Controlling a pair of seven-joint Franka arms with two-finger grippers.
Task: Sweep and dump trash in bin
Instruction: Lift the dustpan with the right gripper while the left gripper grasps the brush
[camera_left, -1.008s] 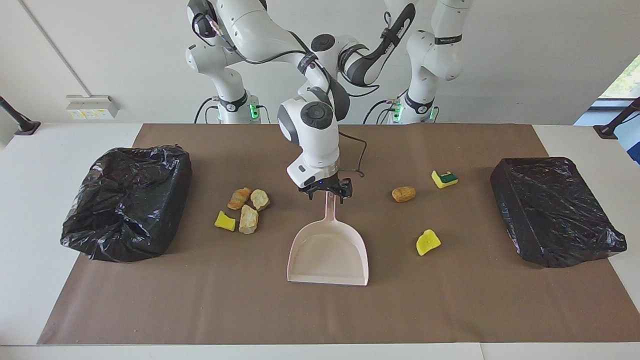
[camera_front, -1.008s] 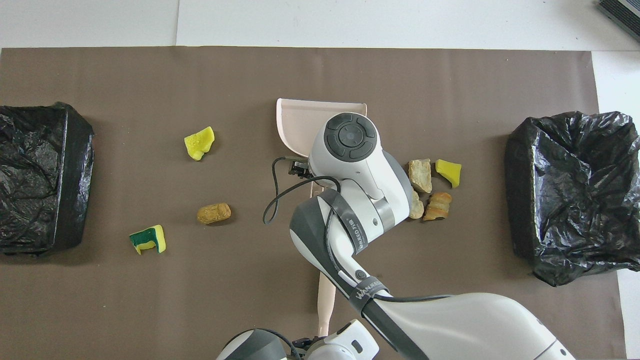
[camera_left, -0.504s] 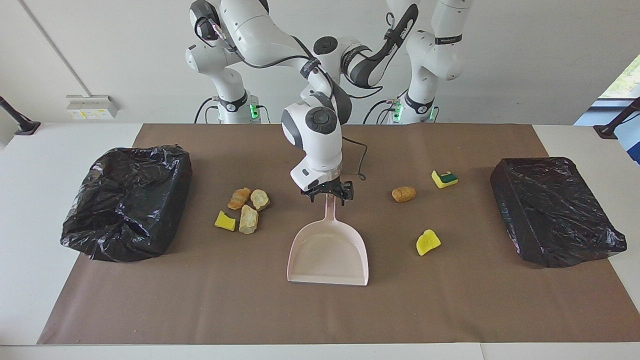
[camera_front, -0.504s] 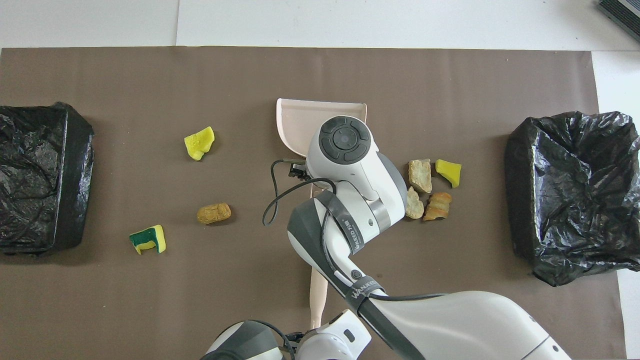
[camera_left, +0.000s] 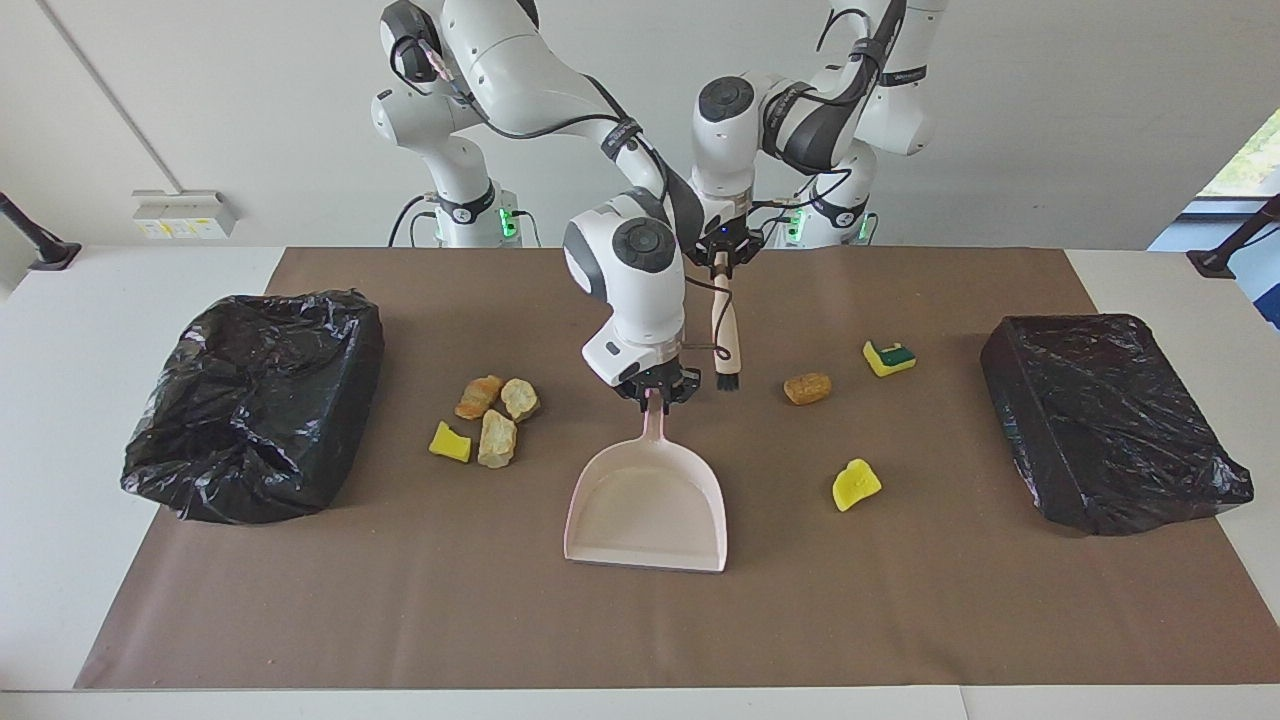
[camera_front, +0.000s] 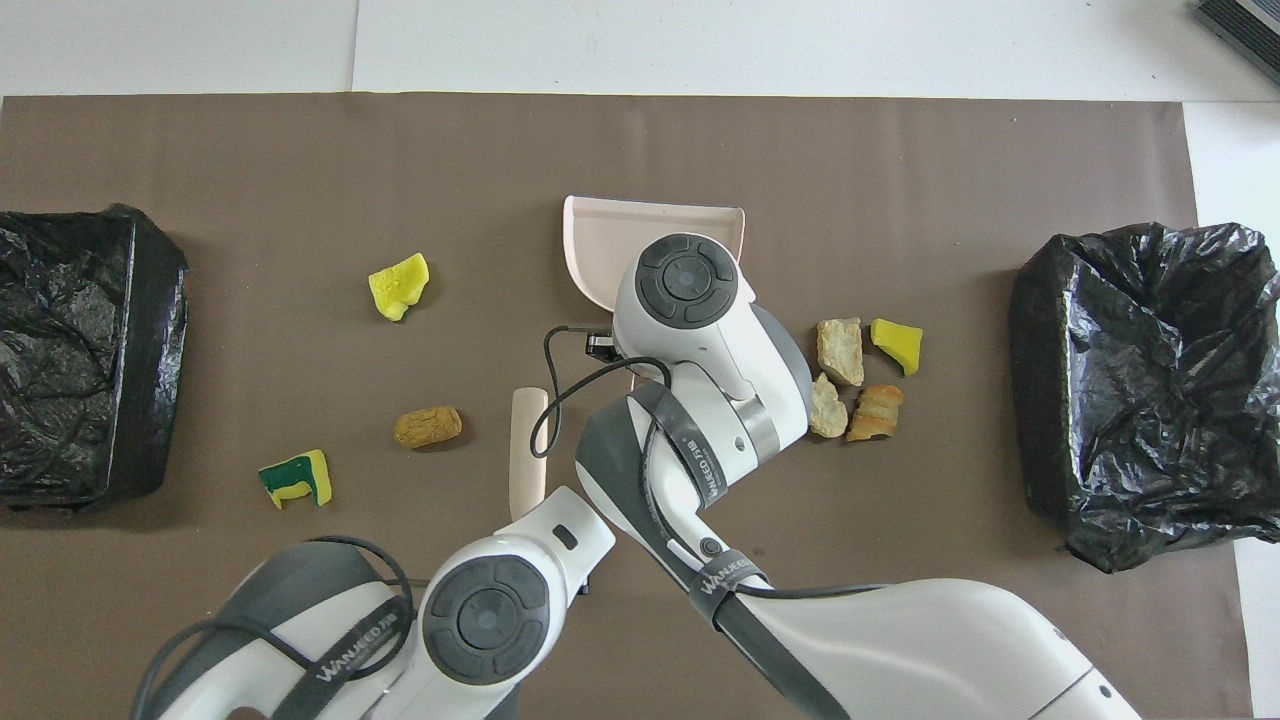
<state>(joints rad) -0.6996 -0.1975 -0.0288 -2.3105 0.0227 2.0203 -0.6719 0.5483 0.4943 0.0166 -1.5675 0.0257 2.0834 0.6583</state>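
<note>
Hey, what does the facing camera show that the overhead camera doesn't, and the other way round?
Only the facing view shows the right gripper shut on the pink plastic dustpan handle, and the left gripper holding the wooden-handled brush level, black bristles down. Both views show the crumpled top of the black bag-lined bin at the right arm's end. Both show seven scattered sponge and bread-like scraps, none in the dustpan.

Facing cam: high, looks toward both robots. Overhead cam: above robots' end, steeply down, closer. Both share the counter (camera_left: 640, 620) (camera_front: 700, 140), views half a turn apart.
</note>
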